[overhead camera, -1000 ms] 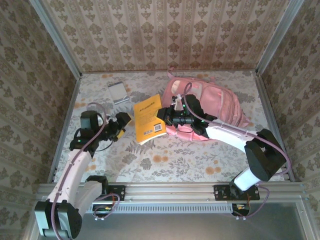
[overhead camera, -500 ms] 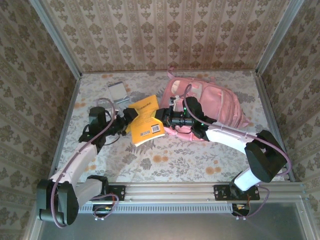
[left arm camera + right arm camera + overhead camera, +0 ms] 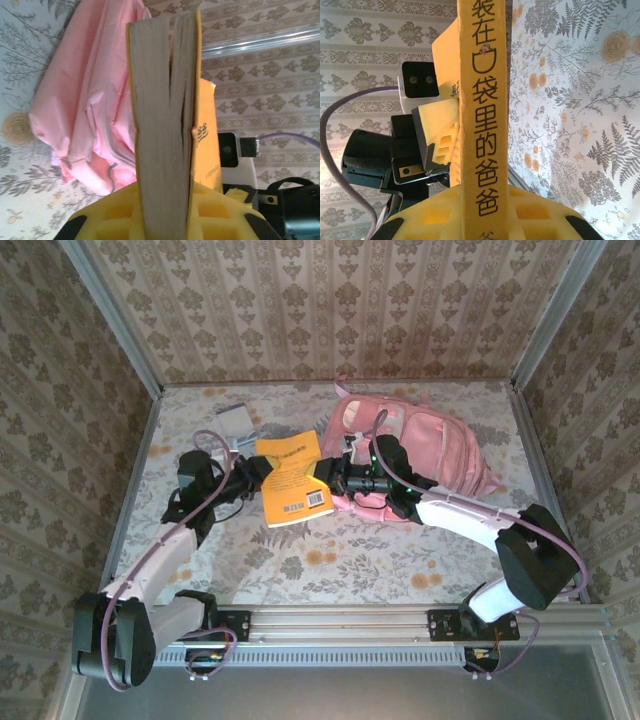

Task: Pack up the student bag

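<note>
A yellow book (image 3: 292, 480) hangs above the floral table, held from both ends. My left gripper (image 3: 261, 471) is shut on its open page edge (image 3: 162, 125). My right gripper (image 3: 326, 475) is shut on its spine (image 3: 482, 115), which bears black Chinese characters. The student bag (image 3: 420, 445), a large pink backpack, lies just right of the book and under my right arm. In the left wrist view its pink fabric (image 3: 90, 110) shows to the left of the pages.
A small grey book (image 3: 236, 424) lies at the back left of the table. The patterned walls and metal frame posts close the table on three sides. The front rail (image 3: 330, 620) carries both arm bases.
My left arm swung in from the left and its gripper closed on the book's near edge. The book has tipped and shifted slightly between the two grippers.
</note>
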Robot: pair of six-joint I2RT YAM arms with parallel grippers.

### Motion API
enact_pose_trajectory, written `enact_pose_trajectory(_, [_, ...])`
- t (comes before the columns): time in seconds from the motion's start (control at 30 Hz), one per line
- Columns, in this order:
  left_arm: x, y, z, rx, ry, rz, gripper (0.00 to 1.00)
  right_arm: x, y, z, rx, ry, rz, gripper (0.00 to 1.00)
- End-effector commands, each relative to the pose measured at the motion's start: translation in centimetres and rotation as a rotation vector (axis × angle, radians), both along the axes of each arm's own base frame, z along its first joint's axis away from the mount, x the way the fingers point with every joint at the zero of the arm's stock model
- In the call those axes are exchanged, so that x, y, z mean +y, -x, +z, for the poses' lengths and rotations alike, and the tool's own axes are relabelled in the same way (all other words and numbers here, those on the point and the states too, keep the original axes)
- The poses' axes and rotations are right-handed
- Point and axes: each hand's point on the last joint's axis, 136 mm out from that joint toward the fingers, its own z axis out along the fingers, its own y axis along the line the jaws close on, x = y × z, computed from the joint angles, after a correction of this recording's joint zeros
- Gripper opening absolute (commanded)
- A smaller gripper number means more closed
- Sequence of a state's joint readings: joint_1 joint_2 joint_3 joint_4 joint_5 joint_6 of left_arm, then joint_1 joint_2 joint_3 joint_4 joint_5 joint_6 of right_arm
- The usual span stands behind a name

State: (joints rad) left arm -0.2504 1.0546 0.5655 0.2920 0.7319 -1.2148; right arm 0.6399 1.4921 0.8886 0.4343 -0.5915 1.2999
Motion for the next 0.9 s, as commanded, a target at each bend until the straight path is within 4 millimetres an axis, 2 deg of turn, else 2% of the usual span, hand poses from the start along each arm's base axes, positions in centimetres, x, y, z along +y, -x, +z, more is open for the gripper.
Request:
enact_pose_trajectory(0.0, [0.2, 0.0, 1.3, -0.028, 0.039, 0.039, 0.00, -1.2, 0.5, 3.3, -0.131, 0.006, -0.015, 0.10])
enact_pose_trajectory(0.03, [0.6, 0.0, 1.5, -0.028, 0.043, 0.068, 0.00, -1.8, 0.7, 3.8, -0.162, 0.041, -0.030, 0.25])
enact_pose_trajectory(0.1, [1.7, -0.3, 2.0, -0.028, 0.051, 0.151, 0.00, -3.2, 0.5, 3.4, -0.183, 0.118, -0.090, 0.53])
enact_pose_trajectory(0.13, [2.3, -0.4, 2.4, -0.024, 0.063, 0.199, 0.00, -4.1, 0.3, 3.1, -0.187, 0.149, -0.136, 0.62])
enact_pose_trajectory(0.2, [3.6, -0.6, 3.1, -0.021, 0.095, 0.293, 0.00, -5.8, 0.2, 2.7, -0.188, 0.169, -0.223, 0.79])
enact_pose_trajectory(0.3, [5.5, -0.8, 3.9, -0.011, 0.143, 0.432, 0.00, -7.3, 0.4, 2.9, -0.176, 0.113, -0.324, 0.93])
enact_pose_trajectory(0.4, [6.8, -0.8, 4.3, -0.005, 0.181, 0.543, 0.00, -7.4, 1.0, 3.6, -0.152, 0.017, -0.366, 1.00])
enact_pose_trajectory(0.5, [7.0, -0.8, 4.6, 0.003, 0.205, 0.602, 0.00, -6.4, 1.7, 4.5, -0.138, -0.058, -0.369, 1.00])
enact_pose_trajectory(0.63, [5.9, -1.1, 5.3, 0.008, 0.227, 0.603, 0.00, -4.9, 2.1, 5.0, -0.124, -0.086, -0.377, 1.00])
enact_pose_trajectory(0.73, [5.1, -1.4, 5.9, 0.010, 0.235, 0.599, 0.00, -4.2, 1.7, 4.8, -0.106, -0.105, -0.403, 1.00])
enact_pose_trajectory(0.77, [4.1, -1.0, 6.0, 0.016, 0.232, 0.569, 0.00, -4.0, 1.5, 4.8, -0.100, -0.118, -0.408, 1.00])
enact_pose_trajectory(0.87, [3.7, -1.0, 6.0, 0.023, 0.236, 0.581, 0.00, -2.9, 1.1, 4.9, -0.088, -0.146, -0.400, 1.00])
